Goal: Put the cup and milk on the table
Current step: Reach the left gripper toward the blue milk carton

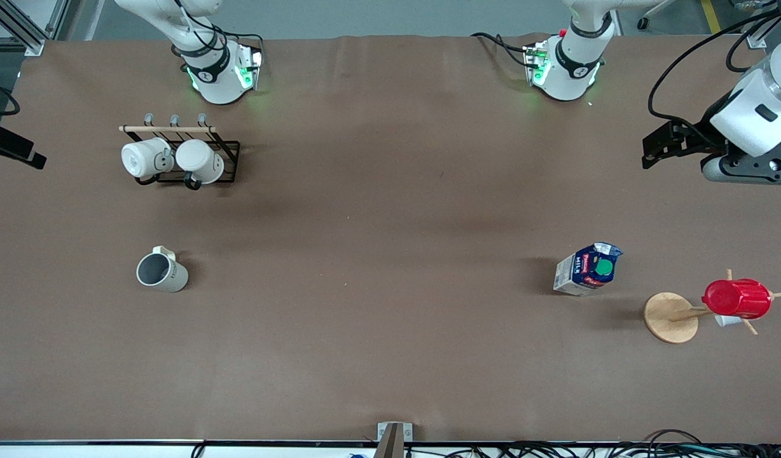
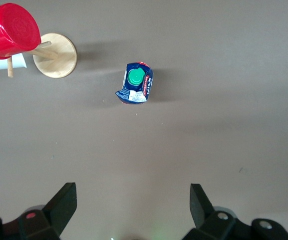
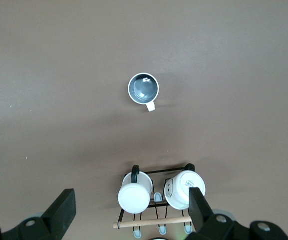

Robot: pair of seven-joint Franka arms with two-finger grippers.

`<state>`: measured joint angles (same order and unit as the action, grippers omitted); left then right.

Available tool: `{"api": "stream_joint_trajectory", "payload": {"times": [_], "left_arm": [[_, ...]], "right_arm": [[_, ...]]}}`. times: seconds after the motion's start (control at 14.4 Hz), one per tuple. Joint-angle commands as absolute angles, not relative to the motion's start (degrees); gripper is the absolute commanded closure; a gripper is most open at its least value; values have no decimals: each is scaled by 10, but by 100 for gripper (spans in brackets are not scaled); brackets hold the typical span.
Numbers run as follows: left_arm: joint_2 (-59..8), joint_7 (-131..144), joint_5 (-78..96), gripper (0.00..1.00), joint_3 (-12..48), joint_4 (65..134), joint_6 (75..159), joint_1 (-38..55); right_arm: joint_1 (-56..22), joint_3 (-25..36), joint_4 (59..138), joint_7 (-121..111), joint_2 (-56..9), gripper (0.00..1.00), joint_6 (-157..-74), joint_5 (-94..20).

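Jaws of both grippers, left [image 2: 131, 202] and right [image 3: 131, 205], stand spread and empty, high over the bench [image 1: 390, 356]; cup [image 1: 161, 271] and milk [image 1: 586, 269] rest upright on it, not yet handled.

A cream-beige cup [image 1: 161, 272] stands upright on the brown surface [image 1: 378, 254] toward the right arm's end; farther from the camera, a black wire rack [image 1: 193, 159] holds two whiter mugs [image 1: 172, 160] under a wooden rod; toward the left arm's end the blue and white milk carton [image 1: 587, 268] stands upright, green cap showing; just beside it, nearer the camera, a wooden peg stand [image 1: 671, 317] carries a red plastic cup [image 1: 737, 298]; the left hand [image 1: 661, 145] hangs above that end.
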<state>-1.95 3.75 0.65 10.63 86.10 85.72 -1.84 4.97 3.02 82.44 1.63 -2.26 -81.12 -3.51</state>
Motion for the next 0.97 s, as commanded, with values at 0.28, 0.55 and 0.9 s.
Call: {"api": "stream_joint_trajectory", "payload": {"times": [0.28, 0.55, 0.9], "left_arm": [[-31, 29, -18, 0, 106, 856, 869, -25], [-72, 18, -18, 0, 107, 888, 955, -37], [-133, 5, -20, 0, 110, 965, 1084, -33]], "right_arm": [[47, 27, 816, 12, -25, 0, -796, -32], [47, 29, 816, 12, -25, 0, -797, -32], [50, 31, 824, 9, -25, 0, -795, -32]]}}
